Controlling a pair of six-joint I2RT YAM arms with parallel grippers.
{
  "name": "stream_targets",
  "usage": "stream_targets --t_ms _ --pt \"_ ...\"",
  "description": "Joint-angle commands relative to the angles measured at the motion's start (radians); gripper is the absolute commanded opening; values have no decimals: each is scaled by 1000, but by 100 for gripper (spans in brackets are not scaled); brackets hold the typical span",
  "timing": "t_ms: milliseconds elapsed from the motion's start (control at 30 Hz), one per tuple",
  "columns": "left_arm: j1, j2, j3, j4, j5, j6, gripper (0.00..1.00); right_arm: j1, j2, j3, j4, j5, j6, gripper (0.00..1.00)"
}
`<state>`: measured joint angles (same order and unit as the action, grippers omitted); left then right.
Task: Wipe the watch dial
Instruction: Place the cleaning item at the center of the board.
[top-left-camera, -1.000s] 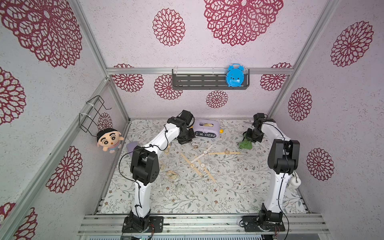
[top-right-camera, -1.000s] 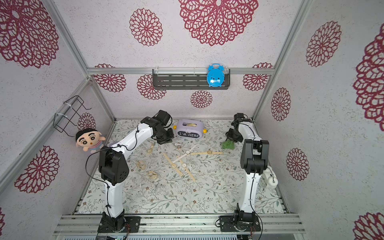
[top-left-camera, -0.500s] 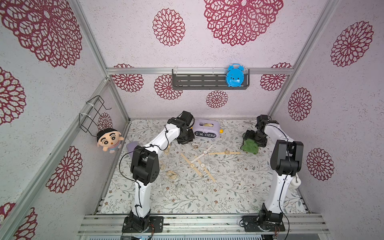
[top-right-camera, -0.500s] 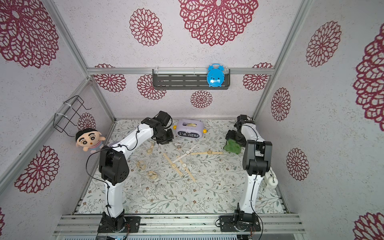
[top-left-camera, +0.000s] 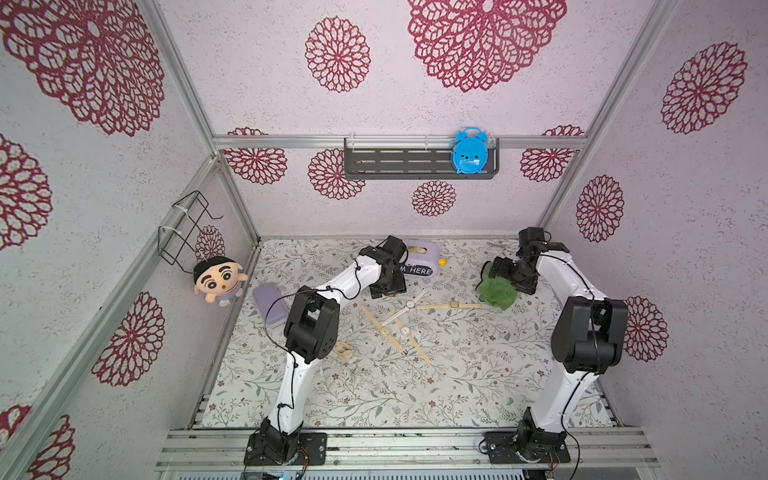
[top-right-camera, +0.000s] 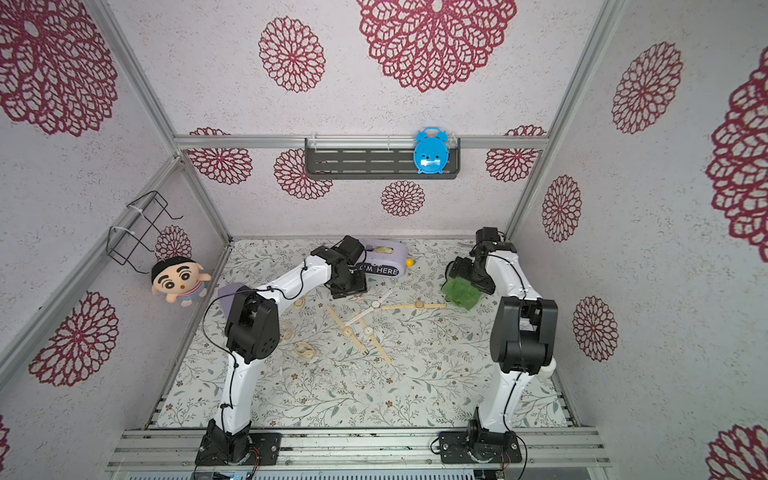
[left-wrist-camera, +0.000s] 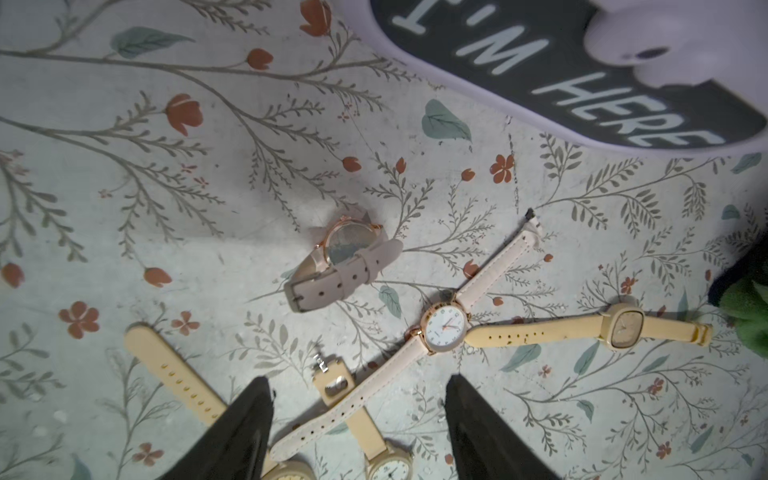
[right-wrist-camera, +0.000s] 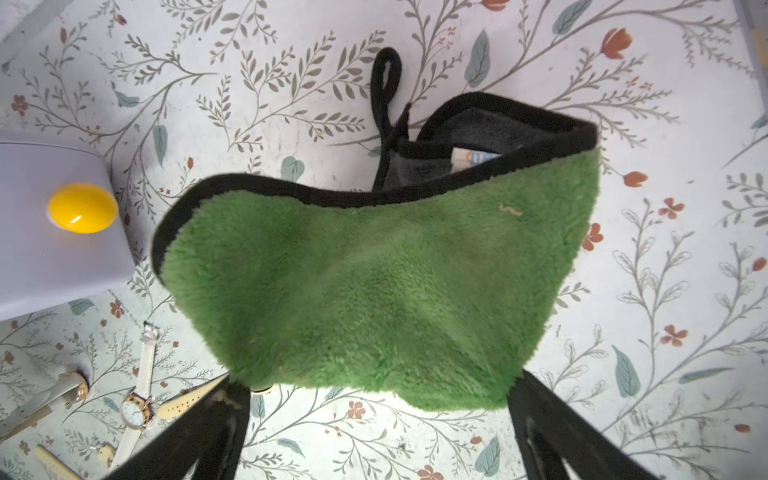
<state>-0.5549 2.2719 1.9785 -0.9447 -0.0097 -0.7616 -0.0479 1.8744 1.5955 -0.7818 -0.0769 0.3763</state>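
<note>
Floral-print table (top-left-camera: 457, 386) in a booth with red-flower wallpaper, and it's pretty cluttered. Best guess for the one to wipe is the buckled watch (left-wrist-camera: 345, 257), rose-gold case and greyish-pink strap. It lies on its side near the middle of the table's back edge, just in front of the purple box (top-left-camera: 428, 255) that says I'M HERE. Its closed strap crosses part of the dial in the left wrist view. In both top views the left gripper (left-wrist-camera: 357, 411) hangs right over it, so you barely see it. That gripper is spread apart with nothing in it, just loose straps on the table under the gap.

The green cloth (right-wrist-camera: 374, 286), black-edged, is held up off the table toward the back right corner, well apart from that watch. Over it is the right gripper (right-wrist-camera: 380, 382), spread about as wide as it goes, a fingertip at each side of the cloth's near edge, holding it between them.

Between watch and cloth there's a white-dial watch (left-wrist-camera: 442, 332) laid out flat. Next to it is a square-dial watch (left-wrist-camera: 623, 330) on a yellow strap whose end nearly reaches the cloth. Two more yellow-strap watches (top-left-camera: 384, 331) lie toward the table's middle. There's also a lilac case (top-left-camera: 270, 301) by the left edge, a plush doll (top-left-camera: 218, 280) on the left wall and a blue alarm clock (top-left-camera: 469, 150) on the back-wall shelf.
</note>
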Motion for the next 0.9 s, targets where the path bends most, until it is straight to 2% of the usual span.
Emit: stream_targets --t_ms 0,100,433,867 --pt "5 21 50 20 -9 -15 70 11 -68 -14 -2 -27 23 99" --pt "15 31 58 34 1 -24 62 23 -91 -40 4 -33 23 99" --pt "57 86 91 51 70 -67 59 49 -127 -109 24 -40 32 99" --pt "83 143 115 85 148 -103 41 51 -141 -129 29 -34 38 99"
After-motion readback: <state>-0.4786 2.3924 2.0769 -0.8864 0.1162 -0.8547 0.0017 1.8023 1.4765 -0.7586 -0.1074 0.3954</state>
